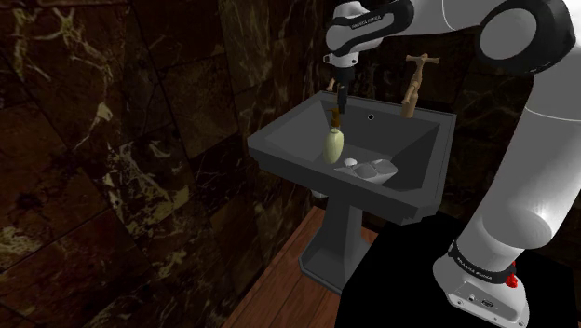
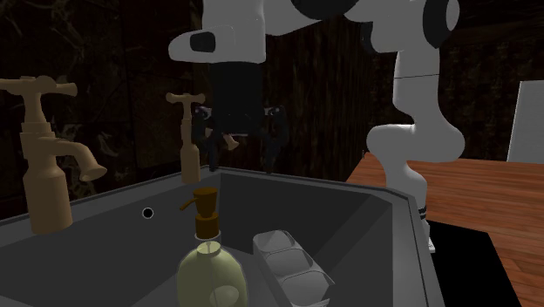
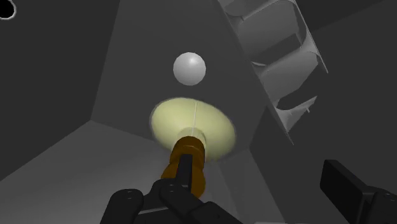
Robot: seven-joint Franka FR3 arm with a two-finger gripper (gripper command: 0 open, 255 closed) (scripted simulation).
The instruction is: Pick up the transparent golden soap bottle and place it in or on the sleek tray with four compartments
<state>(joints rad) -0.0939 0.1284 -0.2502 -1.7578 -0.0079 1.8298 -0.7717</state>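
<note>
The soap bottle (image 1: 334, 142) stands upright in the dark grey sink (image 1: 277, 157), with a pale yellow-green see-through body and a brown pump. In the second exterior view the bottle (image 2: 209, 266) is at the front, the pale tray (image 2: 293, 263) with its open compartments just beside it. My black gripper (image 1: 342, 94) hangs open a little above the pump, touching nothing. Its fingers (image 2: 212, 146) stand wide apart. Looking down from the wrist, the bottle (image 3: 191, 125) lies below the gripper (image 3: 261, 177), nearer one finger (image 3: 181, 200). The tray (image 3: 280, 60) lies beyond the other finger.
Two brass-coloured taps (image 1: 415, 82) rise from the sink's back rim, one large in the second exterior view (image 2: 42, 153). A small white ball (image 3: 189, 68) rests on the basin floor by the bottle. Dark marbled walls close in behind; wooden floor (image 1: 279, 289) lies below.
</note>
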